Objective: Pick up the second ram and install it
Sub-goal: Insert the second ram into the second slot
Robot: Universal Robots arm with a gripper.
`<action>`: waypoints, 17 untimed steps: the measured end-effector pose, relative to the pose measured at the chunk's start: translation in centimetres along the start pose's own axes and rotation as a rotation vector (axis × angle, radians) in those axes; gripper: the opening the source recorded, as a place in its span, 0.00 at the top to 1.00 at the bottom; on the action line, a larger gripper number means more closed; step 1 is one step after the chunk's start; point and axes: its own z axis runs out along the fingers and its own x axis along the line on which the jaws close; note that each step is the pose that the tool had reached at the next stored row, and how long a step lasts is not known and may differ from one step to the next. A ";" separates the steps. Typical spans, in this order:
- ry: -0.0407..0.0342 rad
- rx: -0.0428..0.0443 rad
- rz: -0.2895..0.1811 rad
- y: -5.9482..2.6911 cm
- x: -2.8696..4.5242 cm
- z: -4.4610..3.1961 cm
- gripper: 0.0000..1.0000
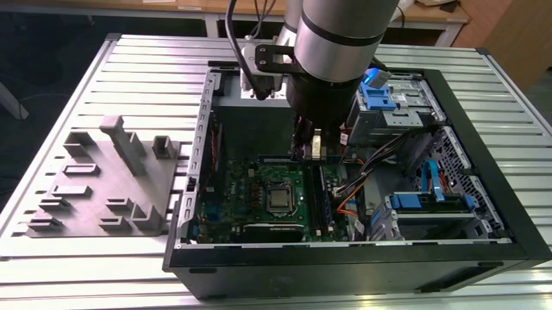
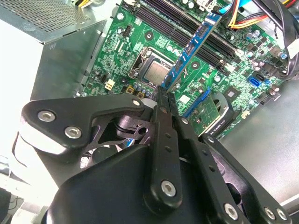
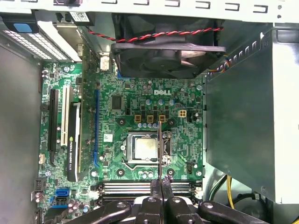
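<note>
Plainly, the black two-fingered hand point(image 2: 162, 95) was clamped shut on one end of the second ram point(image 2: 191, 49), a long, thin, flat blue-green memory stick that jutted out over the green motherboard point(image 2: 154, 42). The second wrist view showed the stick's broad blue face. In the first wrist view the second ram point(image 3: 161, 149) appeared edge-on, a dark sliver over the square silver processor point(image 3: 142, 147). The exterior view showed the hand point(image 1: 309, 150) inside the open black computer case point(image 1: 345, 274) on the slatted metal worktop point(image 1: 95, 271), above the board's far part.
</note>
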 end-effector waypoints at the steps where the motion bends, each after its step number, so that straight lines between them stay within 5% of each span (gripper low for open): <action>1: -0.0001 0.0000 0.000 0.00 0.00 0.01 0.92; 7: -0.0005 0.0004 0.005 -0.01 0.00 0.03 0.92; 17: -0.0129 0.0129 0.202 -0.02 0.00 0.10 0.92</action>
